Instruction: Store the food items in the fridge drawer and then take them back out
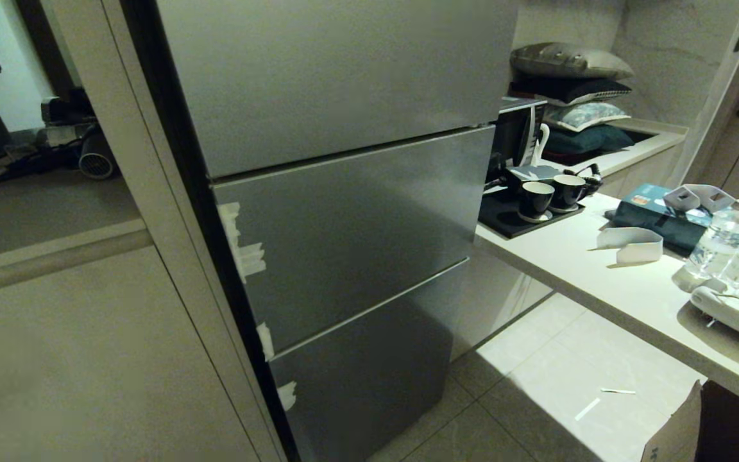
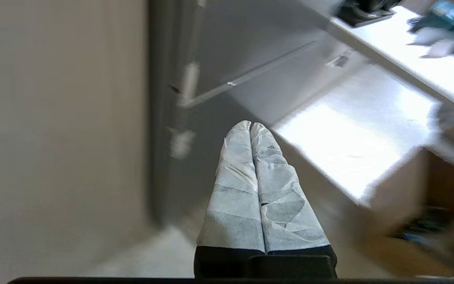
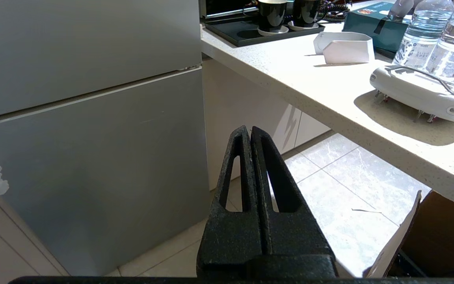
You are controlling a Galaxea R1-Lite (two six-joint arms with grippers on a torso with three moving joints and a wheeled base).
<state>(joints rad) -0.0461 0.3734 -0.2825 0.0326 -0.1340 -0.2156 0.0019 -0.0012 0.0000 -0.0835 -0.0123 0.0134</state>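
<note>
Facing the closed fridge [image 1: 344, 224], left gripper [image 2: 250, 125] and right gripper [image 3: 250, 130] fingers pressed together, empty

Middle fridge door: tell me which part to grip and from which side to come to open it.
Grip the middle fridge door along its left vertical edge, where white tape scraps stick out; no handle shows. Probably come from the left front and pull outward. Both the left gripper and the right gripper are shut, so open one first.
</note>
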